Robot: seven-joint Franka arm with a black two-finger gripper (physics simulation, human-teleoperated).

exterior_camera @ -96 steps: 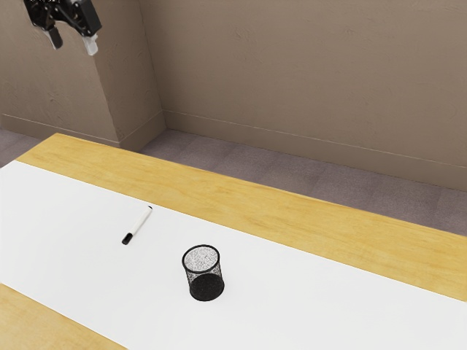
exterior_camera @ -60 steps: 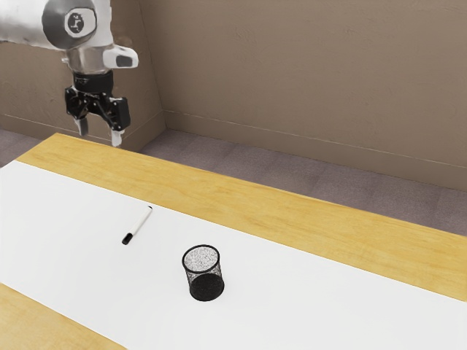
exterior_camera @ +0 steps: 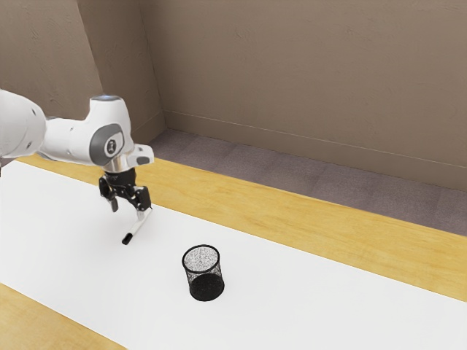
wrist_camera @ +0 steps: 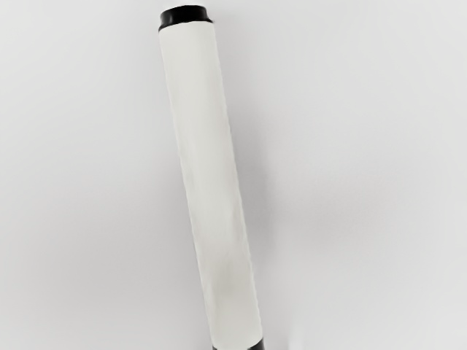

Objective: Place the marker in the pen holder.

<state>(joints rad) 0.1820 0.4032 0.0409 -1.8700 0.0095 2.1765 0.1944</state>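
Observation:
In the exterior view my gripper (exterior_camera: 128, 212) is low over the white part of the table, its two fingers spread wide apart and nothing held between them. The marker (exterior_camera: 139, 224), white with a black cap, lies on the white surface; its far end is by the finger on the exterior view's right. From the wrist view, the marker (wrist_camera: 208, 182) stretches lengthwise under my hand, both black ends partly visible. The pen holder (exterior_camera: 204, 273), a black mesh cup, stands upright, apart from the marker, toward the exterior view's right.
A wooden table (exterior_camera: 306, 219) carries a wide white strip (exterior_camera: 314, 306) on which the marker and cup rest. Behind the table's far edge are a grey floor (exterior_camera: 211, 157) and a brown wall (exterior_camera: 306, 87).
My arm has come down from high at the exterior view's upper left to just above the marker, the fingers still apart. The marker and the pen holder have not moved.

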